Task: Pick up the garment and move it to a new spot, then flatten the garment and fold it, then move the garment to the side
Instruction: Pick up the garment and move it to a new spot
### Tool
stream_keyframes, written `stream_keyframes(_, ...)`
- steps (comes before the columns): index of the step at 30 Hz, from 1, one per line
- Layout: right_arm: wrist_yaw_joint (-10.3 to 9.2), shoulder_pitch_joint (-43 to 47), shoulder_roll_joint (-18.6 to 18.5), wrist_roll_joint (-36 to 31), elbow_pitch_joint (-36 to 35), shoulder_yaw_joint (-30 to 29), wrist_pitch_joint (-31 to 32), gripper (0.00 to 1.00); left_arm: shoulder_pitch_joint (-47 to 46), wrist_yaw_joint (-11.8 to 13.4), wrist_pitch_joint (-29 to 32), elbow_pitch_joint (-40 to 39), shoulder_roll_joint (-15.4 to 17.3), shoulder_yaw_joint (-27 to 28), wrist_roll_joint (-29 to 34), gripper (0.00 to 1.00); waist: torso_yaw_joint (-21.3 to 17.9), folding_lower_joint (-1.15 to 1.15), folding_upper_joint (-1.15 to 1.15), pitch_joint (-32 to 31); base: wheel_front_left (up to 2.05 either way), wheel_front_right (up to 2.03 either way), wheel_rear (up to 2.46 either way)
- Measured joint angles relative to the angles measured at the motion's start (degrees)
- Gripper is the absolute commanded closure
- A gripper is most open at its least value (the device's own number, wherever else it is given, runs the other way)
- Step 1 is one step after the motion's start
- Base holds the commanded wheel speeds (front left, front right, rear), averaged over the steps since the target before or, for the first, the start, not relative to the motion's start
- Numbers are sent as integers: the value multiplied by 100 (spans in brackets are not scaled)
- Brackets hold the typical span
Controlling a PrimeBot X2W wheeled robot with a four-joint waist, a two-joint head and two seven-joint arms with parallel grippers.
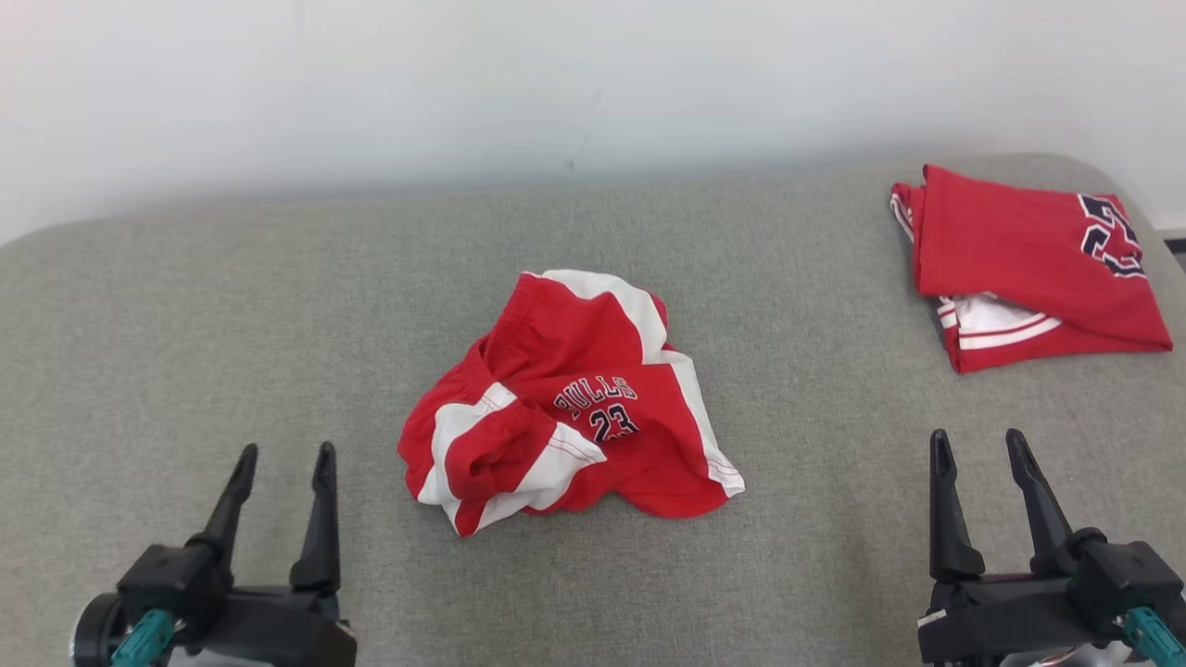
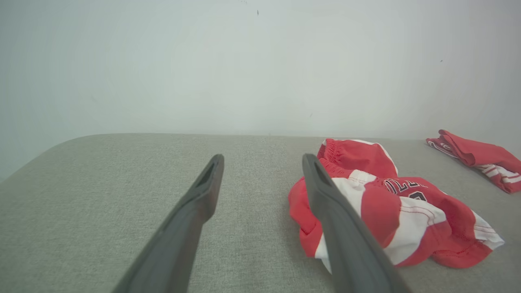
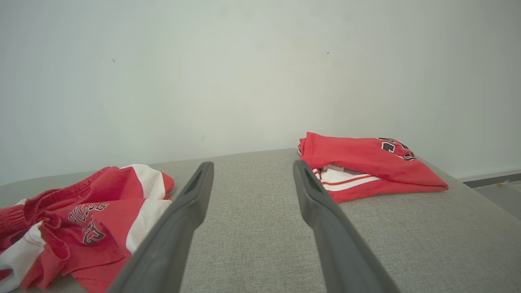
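**Two open end effectors waiting on either side of a crumpled red garment**

At the near left, I am holding my left end effector [image 1: 286, 449] released. Its two long dark fingers are standing apart and pointing away from me, with nothing between them and only bare cloth beneath. It is hanging just left of the garment and not touching it, which looks to me like a ready stance for a first grasp.

The desk [image 1: 185, 324] is wearing a grey woven cover with a soft, slightly nubby weave and rounded far corners, and it is backing onto a plain pale wall [image 1: 463, 83].

In the middle of the desk, the garment [image 1: 574, 398] is lying in a loose heap. It is a pair of red athletic shorts with broad white side panels, thin stitched piping and a gathered elastic waistband turned toward the wall. Dark lettering and the number 23 are showing on one rumpled leg. The thin, limp fabric is bunching into folds, so I am judging that the flattening and folding are not yet done.

At the near right, I am keeping my right end effector [image 1: 977, 435] released as well, with its fingers spread and empty, well apart from the heap.

At the far right corner, a folded garment [image 1: 1028, 264] in matching red with white stripes is lying flat, probably set aside there to leave the middle for working.
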Motion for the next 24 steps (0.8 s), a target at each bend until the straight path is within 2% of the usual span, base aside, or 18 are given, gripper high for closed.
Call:
stream_keyframes(4, 0, 98, -7, 0, -27, -5, 23, 0, 274, 75, -10, -240, 80, 233, 130, 0, 56, 0, 0, -180, 0, 0, 0)
stream_keyframes(11, 0, 361, -21, 7, -119, -66, 74, 0, 892, 62, -15, -633, 174, 682, 236, 0, 142, 0, 0, -436, 0, 0, 0)
stream_keyframes(18, 0, 548, -18, 47, -131, -77, 113, 0, 1323, -134, -15, -818, 203, 917, 313, 0, 245, 0, 0, -550, 0, 0, 0)
stream_keyframes(24, 1, 646, -18, 57, -125, -76, 121, 0, 1521, -263, -15, -836, 53, 1069, 361, 0, 347, 0, 1, -605, 0, 0, 0)
